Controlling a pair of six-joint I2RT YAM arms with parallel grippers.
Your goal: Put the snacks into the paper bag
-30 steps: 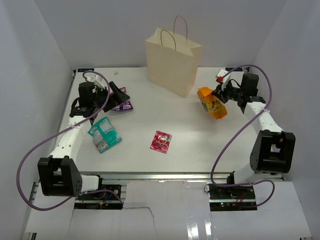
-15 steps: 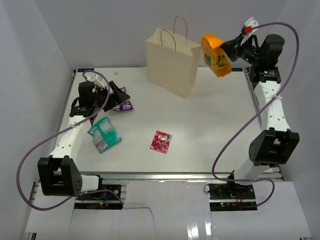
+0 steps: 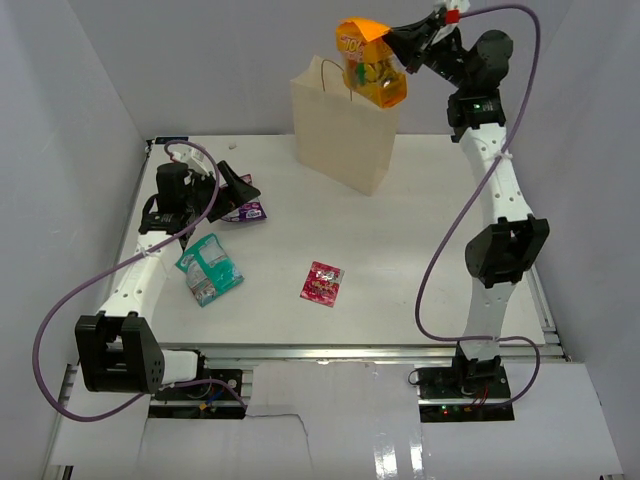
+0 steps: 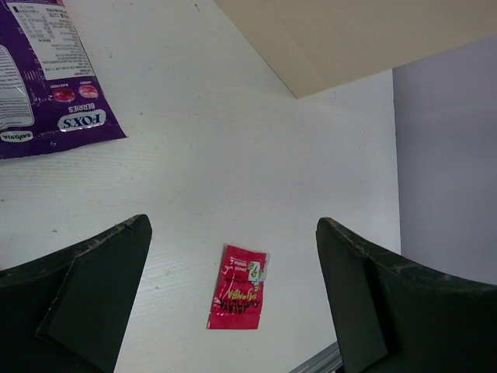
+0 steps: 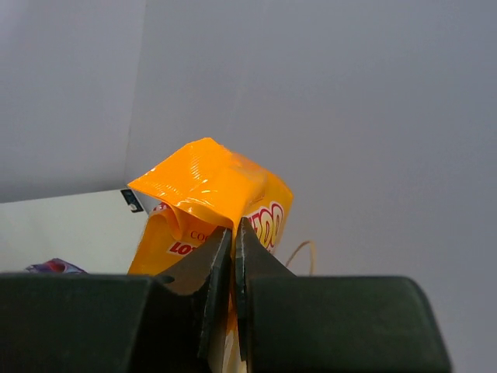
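Orange-yellow snack bag [image 3: 372,62] hangs high in the air by the far edge of the worktop, pinched at its crimped top by my right gripper [image 3: 398,45]; the wrist view shows the fingers pressed tight on the foil. It sits over the right side of the paper bag's [image 3: 340,130] mouth, though I can't judge from above whether it is squarely over the opening. I take this as the drop step for the first snack. Next I need to centre it between the twine handles, lower it a little and let go, keeping clear of the rim so the bag doesn't tip. My left gripper [image 3: 240,190] hovers spread and empty near the left edge, just beside the purple-and-white pack [image 3: 248,211]. The teal-and-white pack [image 3: 208,268] and red-pink sachet [image 3: 322,283] lie toward the near edge.
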